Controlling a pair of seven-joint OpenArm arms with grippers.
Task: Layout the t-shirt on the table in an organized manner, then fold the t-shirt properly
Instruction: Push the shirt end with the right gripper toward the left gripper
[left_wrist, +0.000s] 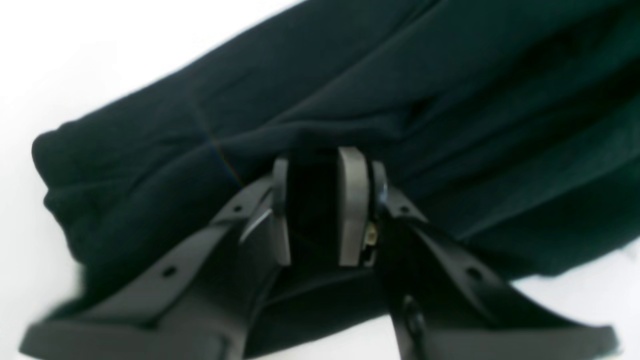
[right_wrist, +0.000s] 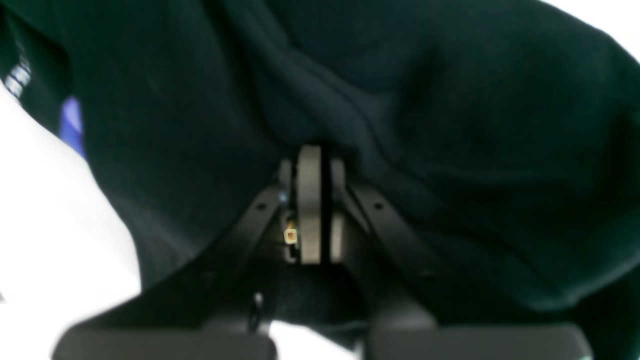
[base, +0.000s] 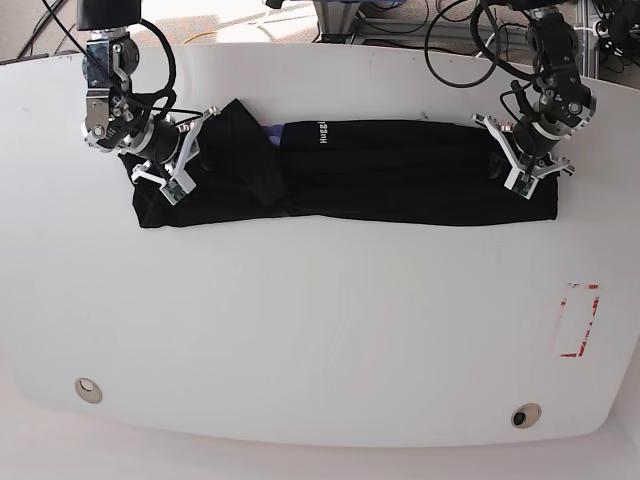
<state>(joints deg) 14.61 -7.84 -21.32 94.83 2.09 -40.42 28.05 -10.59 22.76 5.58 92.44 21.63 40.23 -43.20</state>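
Note:
The black t-shirt (base: 380, 170) lies as a long, folded band across the far part of the white table (base: 320, 330), with white lettering and a purplish patch near its left third. My right gripper (base: 193, 150) is at the shirt's left end, and in its wrist view the gripper (right_wrist: 317, 155) has its pads pressed together on a fold of the t-shirt (right_wrist: 450, 125). At the shirt's right end is my left gripper (base: 503, 157). Seen from its own wrist, the left gripper (left_wrist: 320, 160) is shut, with a thick bunch of the t-shirt (left_wrist: 400, 90) between its pads.
A red tape rectangle (base: 578, 320) marks the table's right side. Two small round holes (base: 88, 389) (base: 524, 415) sit near the front edge. Cables and stands crowd the space behind the table's far edge.

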